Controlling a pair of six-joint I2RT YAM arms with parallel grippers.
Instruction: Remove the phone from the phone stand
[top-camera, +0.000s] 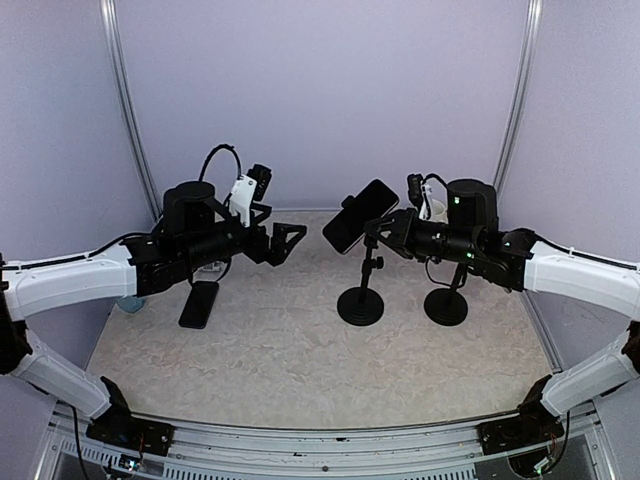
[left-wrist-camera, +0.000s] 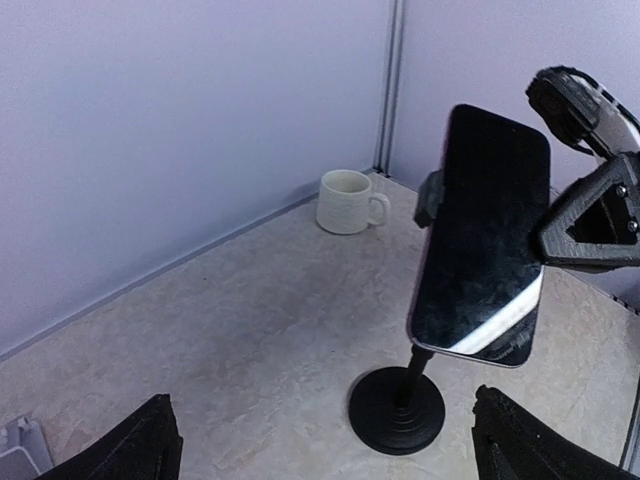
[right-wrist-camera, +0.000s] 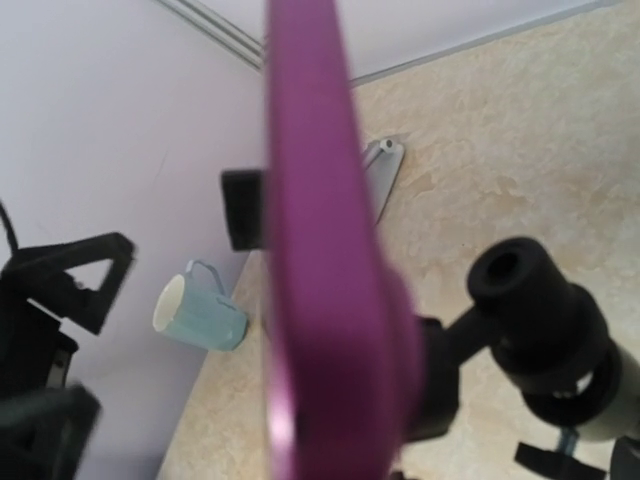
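The shiny black phone with a purple body (top-camera: 360, 215) sits up high in the clip of the thin black phone stand with a round foot (top-camera: 361, 300). It leans to one side, and it is not out yet.

The right gripper (top-camera: 388, 228) is at the phone's edge. In the left wrist view one black finger (left-wrist-camera: 590, 220) lies on the glass front and the other is behind the phone. So it looks like this gripper pinches the phone. The left gripper (top-camera: 293, 243) hangs in the air a little way off, with its fingers spread wide and nothing in them.

I think the step now is grabbing the phone, and pulling it out comes next. The right arm needs to hold on tight and slide the phone out of the clip slowly. If it tugs too hard, the light stand may tip or come along with the phone. The free left gripper could help by holding the stand down.

Close by are a second black stand with no phone (top-camera: 446, 300), a dark phone lying flat on the table (top-camera: 199, 304), and a white mug (left-wrist-camera: 350, 200)
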